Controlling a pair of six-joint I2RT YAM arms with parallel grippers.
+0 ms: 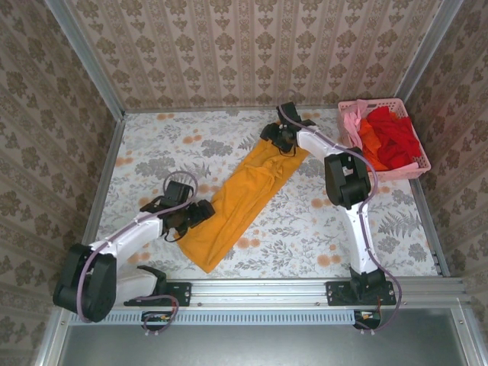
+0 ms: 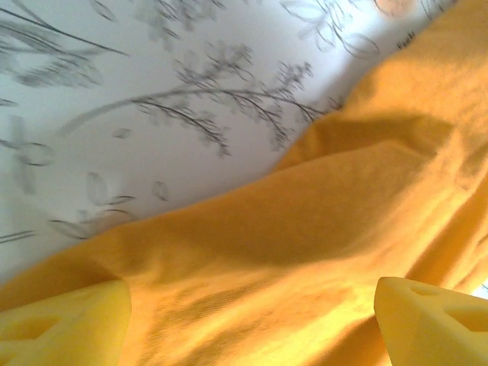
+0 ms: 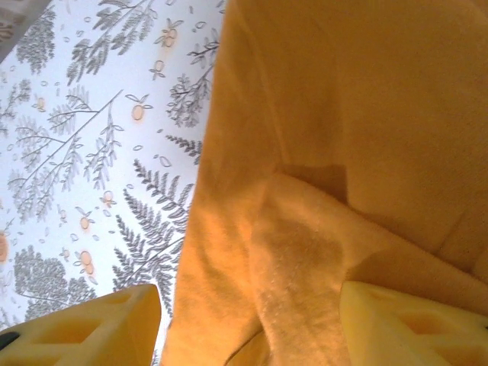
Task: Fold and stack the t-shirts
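An orange-yellow t-shirt (image 1: 244, 194), folded into a long narrow strip, lies diagonally across the middle of the flowered table. My left gripper (image 1: 200, 212) hangs over its near left edge, jaws open. In the left wrist view the yellow fingers (image 2: 69, 324) stand wide apart over the cloth (image 2: 305, 229). My right gripper (image 1: 280, 141) is at the strip's far end, also open. In the right wrist view a folded-over flap of the shirt (image 3: 305, 252) lies between its fingers (image 3: 404, 328). Red (image 1: 396, 141), orange (image 1: 370, 141) and pink (image 1: 352, 122) t-shirts are heaped in the basket.
A pink lattice basket (image 1: 379, 102) stands at the back right corner. Patterned walls close the table on three sides. A metal rail (image 1: 259, 293) with both arm bases runs along the near edge. Bare tablecloth (image 1: 320, 229) lies right of the shirt.
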